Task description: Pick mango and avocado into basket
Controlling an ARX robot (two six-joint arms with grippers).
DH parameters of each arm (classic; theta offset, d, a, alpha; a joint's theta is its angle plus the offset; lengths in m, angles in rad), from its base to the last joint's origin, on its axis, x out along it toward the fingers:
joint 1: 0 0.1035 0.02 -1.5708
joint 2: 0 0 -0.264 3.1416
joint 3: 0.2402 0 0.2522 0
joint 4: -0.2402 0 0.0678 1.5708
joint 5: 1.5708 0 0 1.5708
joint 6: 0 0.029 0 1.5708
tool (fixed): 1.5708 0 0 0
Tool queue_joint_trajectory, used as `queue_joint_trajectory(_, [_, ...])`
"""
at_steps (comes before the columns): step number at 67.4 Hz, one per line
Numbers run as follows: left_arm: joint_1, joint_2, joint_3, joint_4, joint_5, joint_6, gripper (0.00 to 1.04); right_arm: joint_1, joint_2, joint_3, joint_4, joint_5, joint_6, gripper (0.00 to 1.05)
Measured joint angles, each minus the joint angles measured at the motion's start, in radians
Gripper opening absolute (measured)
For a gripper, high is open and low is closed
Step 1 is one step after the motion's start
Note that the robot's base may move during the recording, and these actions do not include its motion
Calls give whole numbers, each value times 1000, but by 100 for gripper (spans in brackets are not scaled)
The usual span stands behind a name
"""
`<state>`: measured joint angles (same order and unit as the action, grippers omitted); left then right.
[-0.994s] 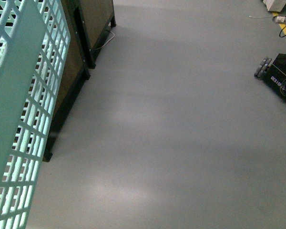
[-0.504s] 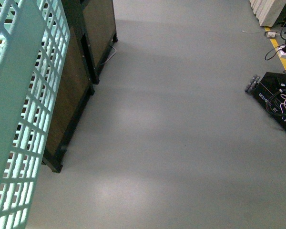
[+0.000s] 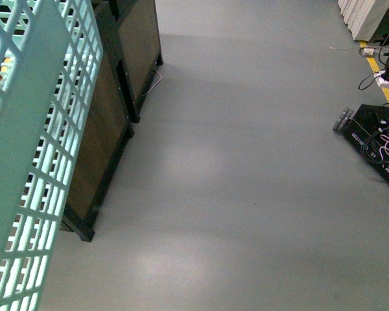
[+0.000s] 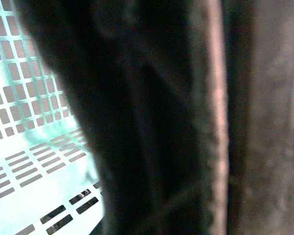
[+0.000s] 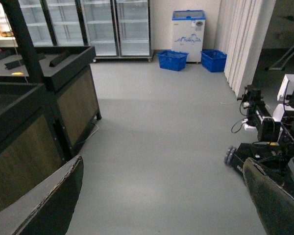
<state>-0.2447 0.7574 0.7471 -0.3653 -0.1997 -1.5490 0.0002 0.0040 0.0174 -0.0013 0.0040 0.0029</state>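
Note:
The light teal basket (image 3: 26,129) hangs close to the camera at the far left of the front view, its grid wall filling that side. In the left wrist view my left gripper (image 4: 152,147) is a dark blur shut on the basket, with the slotted teal floor (image 4: 29,147) beside it. My right gripper (image 5: 161,166) is open over bare grey floor, and nothing lies between its fingers (image 5: 49,200). The mango and the avocado are out of view.
Dark wood-panelled display stands (image 3: 117,97) run along the left, just behind the basket. A black wheeled base with cables (image 3: 376,142) sits on the floor at the right. Glass fridges (image 5: 112,24), a white freezer (image 5: 188,29) and blue baskets (image 5: 172,59) line the far wall.
The front view has shifted: the display stands now sit further right and lower in the frame, the black base further left. The basket wall has swung a little rightward.

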Motion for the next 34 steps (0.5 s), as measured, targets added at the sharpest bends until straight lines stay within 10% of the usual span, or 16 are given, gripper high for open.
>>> queue_joint_trajectory(34, [2, 1, 2, 0, -18, 4, 14, 0, -1, 0, 0, -2, 0, 96])
